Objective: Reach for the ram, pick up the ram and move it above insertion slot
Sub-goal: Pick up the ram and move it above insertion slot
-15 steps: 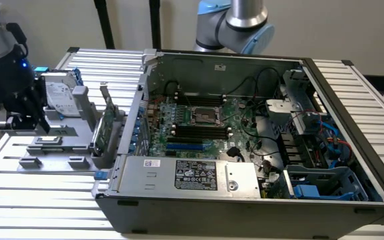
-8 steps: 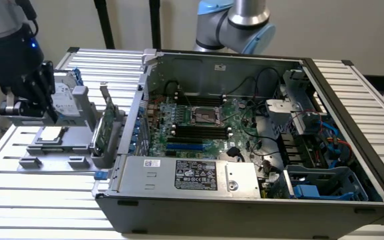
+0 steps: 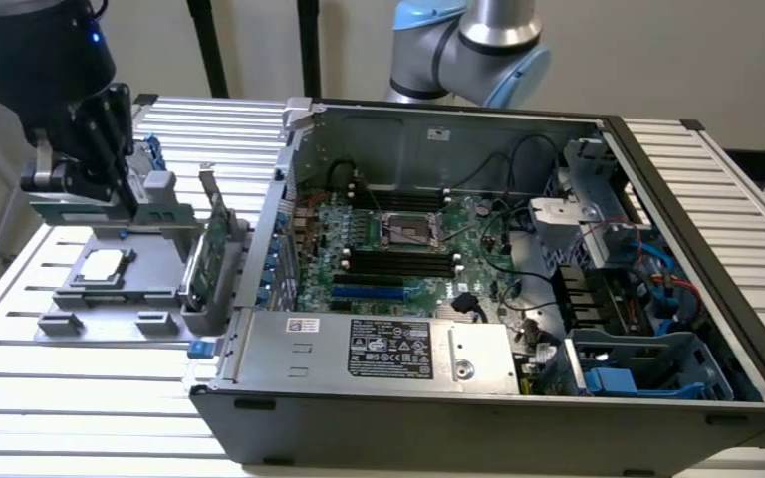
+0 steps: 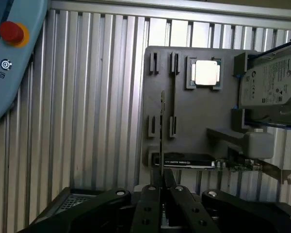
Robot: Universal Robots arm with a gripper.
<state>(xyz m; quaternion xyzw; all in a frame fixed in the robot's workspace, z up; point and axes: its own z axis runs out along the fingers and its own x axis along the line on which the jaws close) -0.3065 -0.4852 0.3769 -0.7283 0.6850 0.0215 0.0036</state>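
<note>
Green ram (image 4: 162, 127): thin stick seen edge-on, standing over the grey holder tray (image 4: 194, 116); its lower end is hidden by the tool.
Tool (image 4: 162, 187): fingers together, clamped on the ram.
Exterior view: tool (image 3: 84, 164) over the tray, at the exterior view's left of the open computer case (image 3: 489, 299); ram plain to see.
Hard drive (image 4: 266, 87): cut off at the frame edge.

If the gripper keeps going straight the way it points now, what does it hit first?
Probably the grey holder tray, directly in line ahead of the gripper. Depth is unclear.
</note>
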